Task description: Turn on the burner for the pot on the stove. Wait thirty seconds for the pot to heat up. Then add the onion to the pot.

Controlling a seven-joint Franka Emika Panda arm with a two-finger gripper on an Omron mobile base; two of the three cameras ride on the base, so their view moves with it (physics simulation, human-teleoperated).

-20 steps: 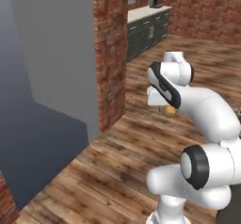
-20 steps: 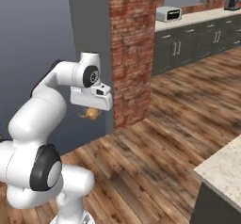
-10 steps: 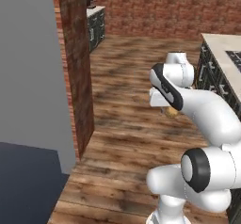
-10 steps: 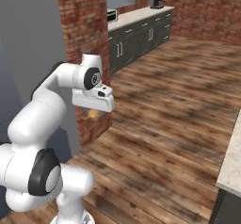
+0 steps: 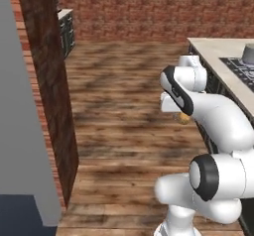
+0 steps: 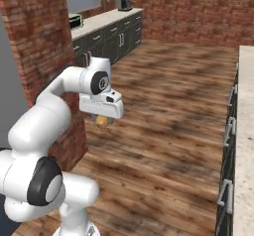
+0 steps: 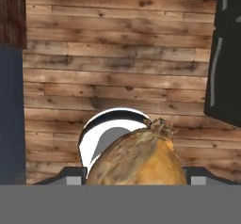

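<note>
Swinging round, the base now faces the open floor, with the stove (image 5: 241,67) and pot (image 5: 248,54) off to the right; gripper (image 6: 103,122) pinches the light, firm, slippery-skinned onion (image 7: 139,159) across its middle

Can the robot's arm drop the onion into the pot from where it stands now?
Probably not yet. The gripper holds the onion low over the wooden floor, while the pot sits far off on the stove.
</note>
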